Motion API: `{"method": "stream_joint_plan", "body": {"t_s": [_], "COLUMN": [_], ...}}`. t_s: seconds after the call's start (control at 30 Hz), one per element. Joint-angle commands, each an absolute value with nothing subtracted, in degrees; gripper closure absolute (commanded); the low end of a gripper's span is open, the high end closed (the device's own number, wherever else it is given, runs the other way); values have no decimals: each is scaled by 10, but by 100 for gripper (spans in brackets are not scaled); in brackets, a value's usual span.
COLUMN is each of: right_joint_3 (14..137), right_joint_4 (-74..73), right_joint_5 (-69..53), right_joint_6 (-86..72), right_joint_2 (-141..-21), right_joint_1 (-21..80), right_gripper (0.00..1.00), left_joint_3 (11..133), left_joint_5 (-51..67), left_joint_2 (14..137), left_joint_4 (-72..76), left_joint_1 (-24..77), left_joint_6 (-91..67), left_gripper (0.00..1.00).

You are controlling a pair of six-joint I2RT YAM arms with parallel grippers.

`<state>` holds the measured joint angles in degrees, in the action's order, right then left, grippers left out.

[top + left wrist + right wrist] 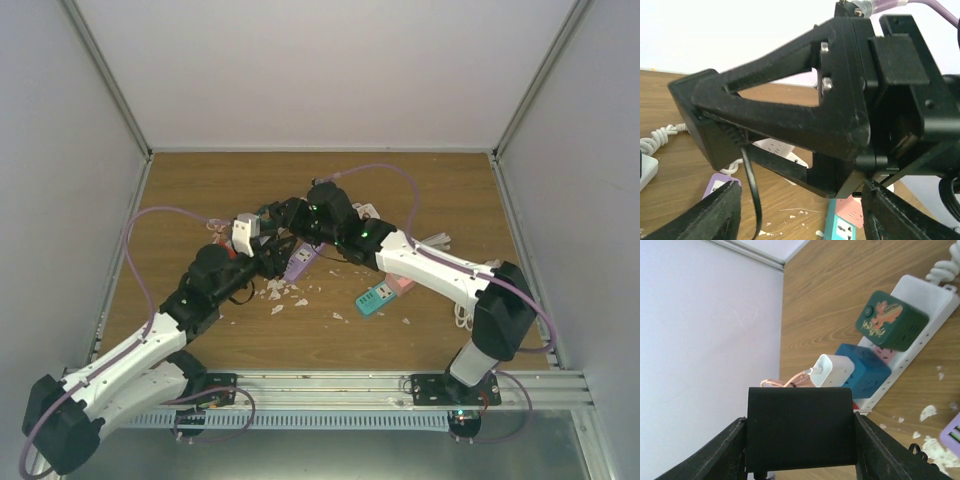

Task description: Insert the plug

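Note:
My right gripper (800, 440) is shut on a black plug (800, 427), held above the table. In the left wrist view the same plug (705, 125) shows at the tip of the right gripper's fingers, with its black cord (752, 192) hanging down. A white power strip (920, 325) lies beyond it, carrying a green adapter (890, 320), a blue adapter (862, 371) and a white charger (832, 371). My left gripper (800, 220) is open and empty, just beside the right gripper. In the top view both grippers meet near the table's middle, the left (262, 258) and the right (272, 215).
A purple power strip (298, 262), a teal strip (375, 298) and a pink strip (402, 284) lie on the wooden table (330, 340). White scraps (280, 292) are scattered near them. Another white strip (432, 241) with a coiled cord lies at the right. Grey walls enclose the table.

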<state>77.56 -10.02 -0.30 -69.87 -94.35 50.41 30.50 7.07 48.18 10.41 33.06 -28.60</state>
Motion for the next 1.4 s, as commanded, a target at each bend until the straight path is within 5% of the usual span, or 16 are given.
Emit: {"method": "stream_joint_plan", "body": {"t_s": [0.0, 0.67, 1.0, 1.37], "right_joint_3": [763, 746, 712, 700], "right_joint_4": [-57, -51, -23, -3], "right_joint_5": [-31, -74, -100, -120], "right_joint_6": [-760, -801, -863, -918], "right_joint_2": [-921, -922, -924, -928], "right_joint_1": [511, 533, 534, 538], "right_gripper": [53, 53, 53, 53], "left_joint_3": [304, 335, 304, 308], "left_joint_5": [-70, -120, -116, -149], "left_joint_2": [487, 554, 555, 591], "left_joint_4": [143, 213, 271, 294], "left_joint_1": [367, 369, 377, 387], "left_joint_6": [-251, -232, -207, -182], "left_gripper": [37, 65, 53, 88]}}
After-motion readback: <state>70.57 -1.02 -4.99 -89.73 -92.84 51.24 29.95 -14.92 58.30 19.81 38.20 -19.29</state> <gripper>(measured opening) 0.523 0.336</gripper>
